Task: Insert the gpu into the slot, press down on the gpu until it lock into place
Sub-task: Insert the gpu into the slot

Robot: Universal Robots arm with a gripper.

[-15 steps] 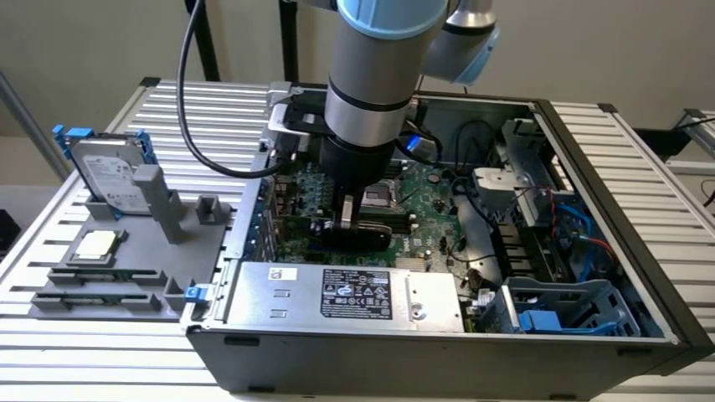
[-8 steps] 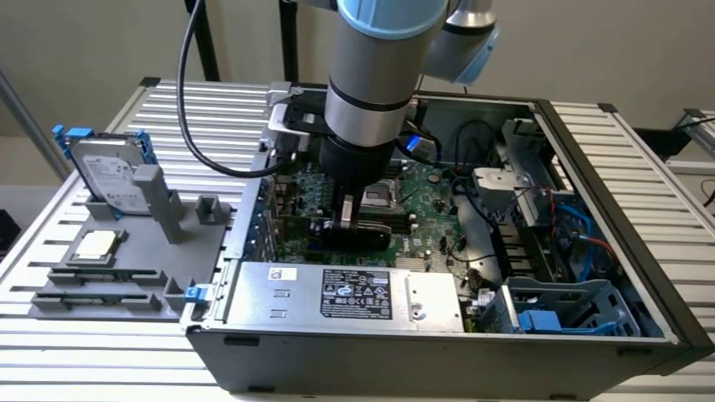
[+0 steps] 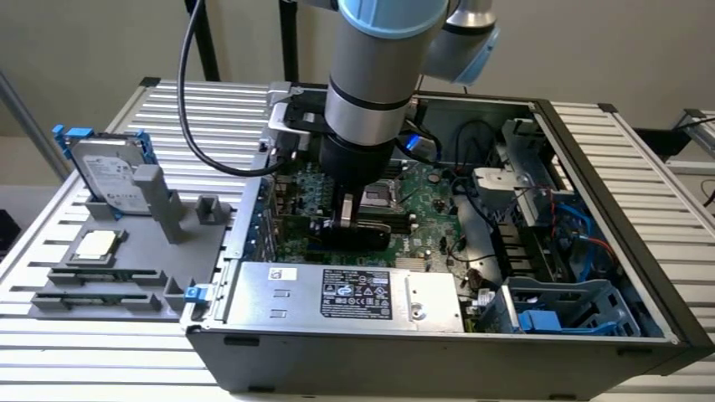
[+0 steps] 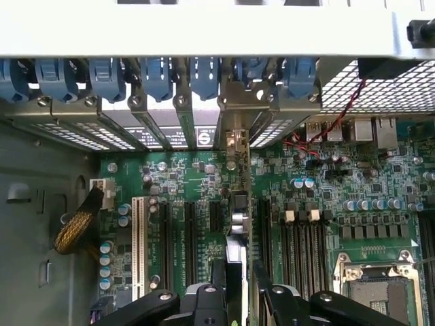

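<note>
Fingers: my fingers (image 4: pixel 217 282) are pinched narrow on the upper edge of the gpu (image 4: pixel 236 224), which I hold standing on edge.
Place: over the motherboard (image 4: pixel 197 180), bracket end at its edge by the slot covers (image 4: pixel 160 122). The slot lies hidden beneath the card.
Risk: a tilted card could jam or scrape the black connectors (image 4: pixel 190 231) just beside it.
Cause: pressing before card and slot line up, or my grip slipping.

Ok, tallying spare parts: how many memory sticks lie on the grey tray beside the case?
2, both standing on edge in holders at the near end of the grey tray, on the exterior view's left: one memory stick behind the other. None seems hidden there.
</note>
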